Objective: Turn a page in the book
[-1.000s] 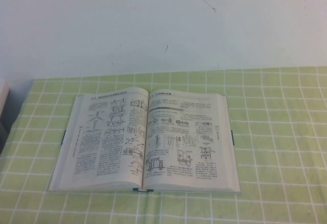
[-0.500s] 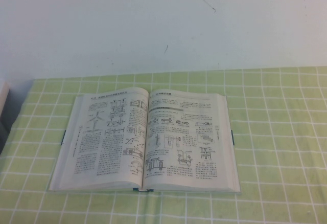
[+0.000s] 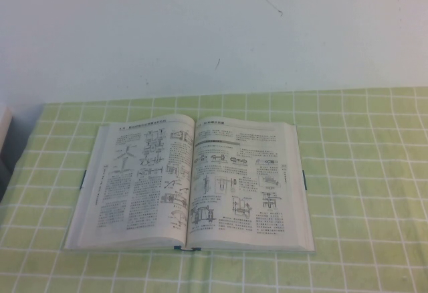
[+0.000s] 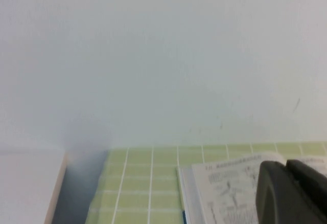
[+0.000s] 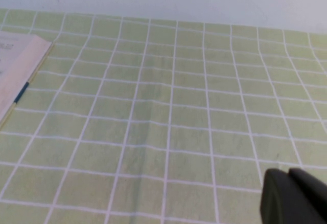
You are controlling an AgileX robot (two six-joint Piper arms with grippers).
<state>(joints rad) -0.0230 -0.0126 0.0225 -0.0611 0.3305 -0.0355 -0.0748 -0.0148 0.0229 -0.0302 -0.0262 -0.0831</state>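
Observation:
The book lies open and flat in the middle of the table, showing white pages of dense text and line drawings, with teal cover edges at its sides. Its right-hand page lies flat. Neither arm shows in the high view. In the left wrist view my left gripper is shut and empty, hovering short of the book's near edge. In the right wrist view my right gripper is shut and empty over bare cloth, well to the right of the book.
A green checked tablecloth covers the table, with a white wall behind. A pale box-like object stands at the table's far left edge; the left wrist view shows this box too.

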